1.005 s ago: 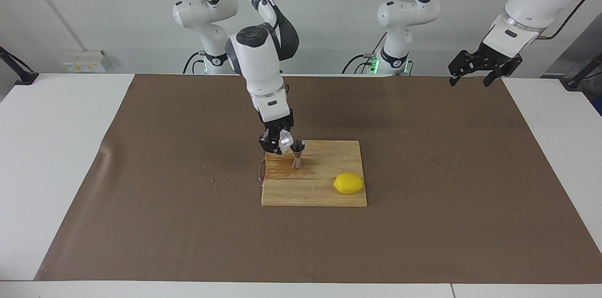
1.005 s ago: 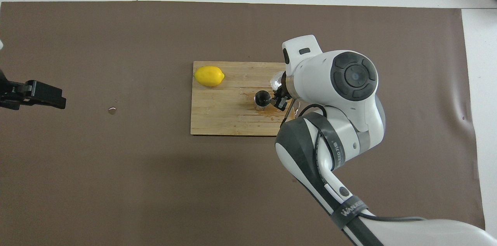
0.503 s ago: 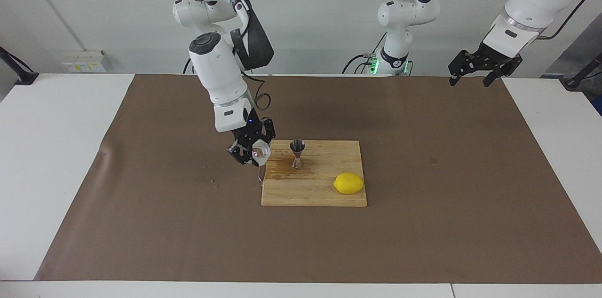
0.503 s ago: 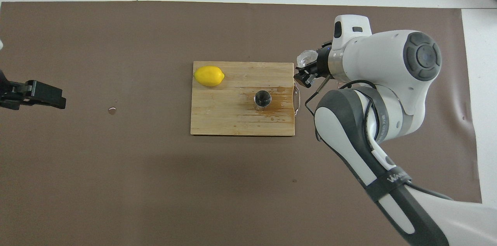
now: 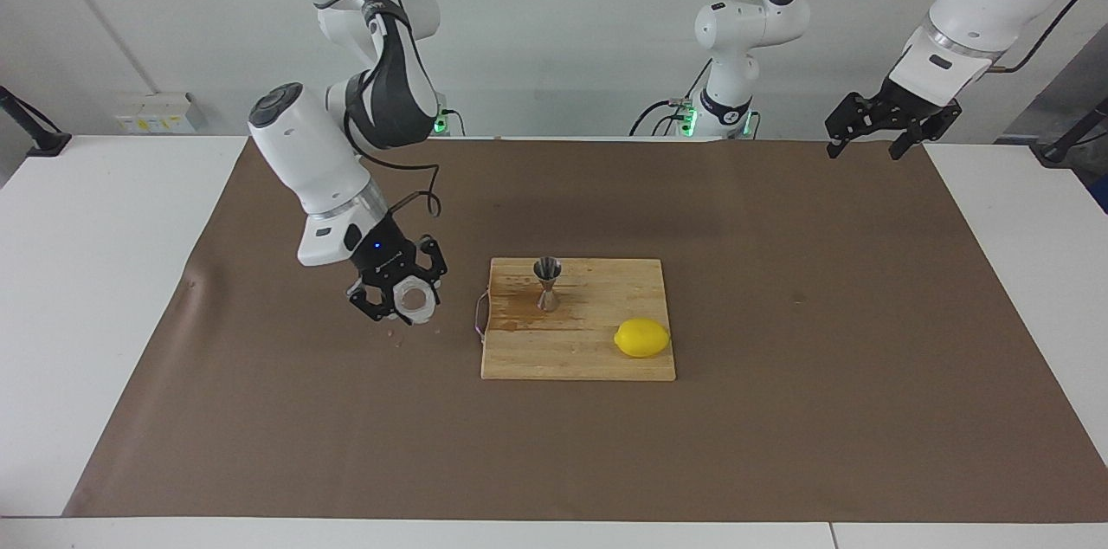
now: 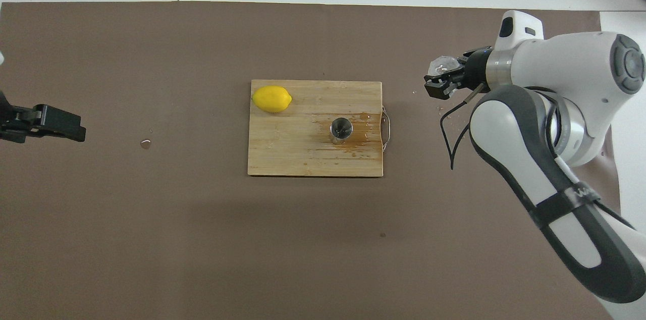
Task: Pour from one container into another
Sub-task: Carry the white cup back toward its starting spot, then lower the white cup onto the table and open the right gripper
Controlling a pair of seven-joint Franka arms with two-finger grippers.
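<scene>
Brown mat (image 5: 779, 410) fills most of the frame; wooden board (image 5: 606, 358) at centre.

Right arm has swung away from the board in the last second — a second ago its gripper held the cup tipped at the jigger's rim. Right gripper (image 5: 396, 296) now sits at centre-left of the facing view, over bare mat beside the board's handle end, fingers clamped on the glass cup (image 5: 412, 300). My reading: the pour is finished and the cup is being carried off to be set down.

Left gripper (image 5: 892, 126), upper right of the facing view, waits with fingers apart, holding nothing.

Lemon (image 5: 641, 338) on the board's lower right corner.

Steel jigger (image 5: 547, 282) stands upright on the board, upper left part — wet brown stain around its foot. Cup is whitish, faceted, mouth tilted toward the camera.
</scene>
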